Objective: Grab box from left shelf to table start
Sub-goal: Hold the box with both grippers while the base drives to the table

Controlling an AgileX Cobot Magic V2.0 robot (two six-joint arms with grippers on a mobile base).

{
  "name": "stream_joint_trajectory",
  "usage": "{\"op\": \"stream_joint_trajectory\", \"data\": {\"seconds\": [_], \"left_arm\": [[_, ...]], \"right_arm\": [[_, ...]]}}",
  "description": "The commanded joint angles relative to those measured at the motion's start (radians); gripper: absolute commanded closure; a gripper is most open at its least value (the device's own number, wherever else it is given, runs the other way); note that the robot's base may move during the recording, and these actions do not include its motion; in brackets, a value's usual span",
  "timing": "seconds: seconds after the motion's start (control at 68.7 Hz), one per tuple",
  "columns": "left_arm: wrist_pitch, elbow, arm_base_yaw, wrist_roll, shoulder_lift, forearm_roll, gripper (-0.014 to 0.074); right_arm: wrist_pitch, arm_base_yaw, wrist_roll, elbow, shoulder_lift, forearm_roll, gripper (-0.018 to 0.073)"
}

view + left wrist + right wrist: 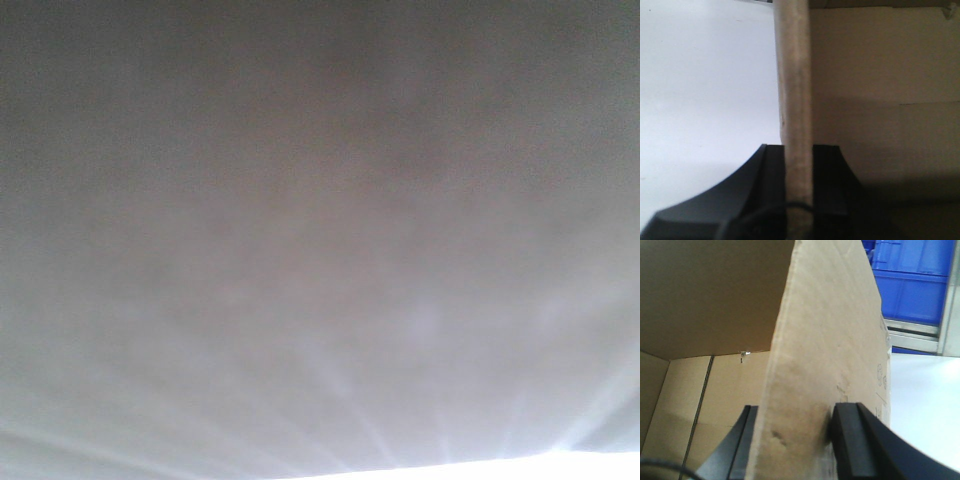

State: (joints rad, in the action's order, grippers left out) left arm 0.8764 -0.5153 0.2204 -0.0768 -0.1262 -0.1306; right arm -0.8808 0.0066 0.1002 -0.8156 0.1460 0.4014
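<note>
Your front view shows only a grey blur with a bright strip along the bottom edge. You cannot pick out anything there, so look at the two wrist views.

In the left wrist view, your left claw (799,155) is closed onto one thin wall of the box (795,75). One black finger (771,170) is outside the wall and the other is inside. The brown inside of the box fills the right half of this view. A plain white surface (705,75) fills the left half.

In the right wrist view, your right claw (796,415) is pinching another wall of the box (825,315) in the same way, with a finger on each side. Only this view shows the inside floor seam, on the left. It also shows faint printed marks on the outer face. Blue bins (912,285) sit far back at the top right, above a grey metal rail (912,332). The white surface (925,405) lies beside the box.

You cannot tell from any view if the box bottom touches that surface.
</note>
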Motion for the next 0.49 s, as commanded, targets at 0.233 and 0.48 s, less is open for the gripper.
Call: {"op": "stream_joint_trajectory", "data": {"seconds": [0.233, 0.48], "left_arm": [[0.06, -0.008, 0.006, 0.016, -0.013, 0.03, 0.0689], [0.06, -0.008, 0.006, 0.016, -0.013, 0.03, 0.0689]], "right_arm": [[0.078, 0.0, -0.002, -0.03, 0.01, 0.026, 0.0501], [0.078, 0.0, -0.002, -0.03, 0.01, 0.026, 0.0501]]}}
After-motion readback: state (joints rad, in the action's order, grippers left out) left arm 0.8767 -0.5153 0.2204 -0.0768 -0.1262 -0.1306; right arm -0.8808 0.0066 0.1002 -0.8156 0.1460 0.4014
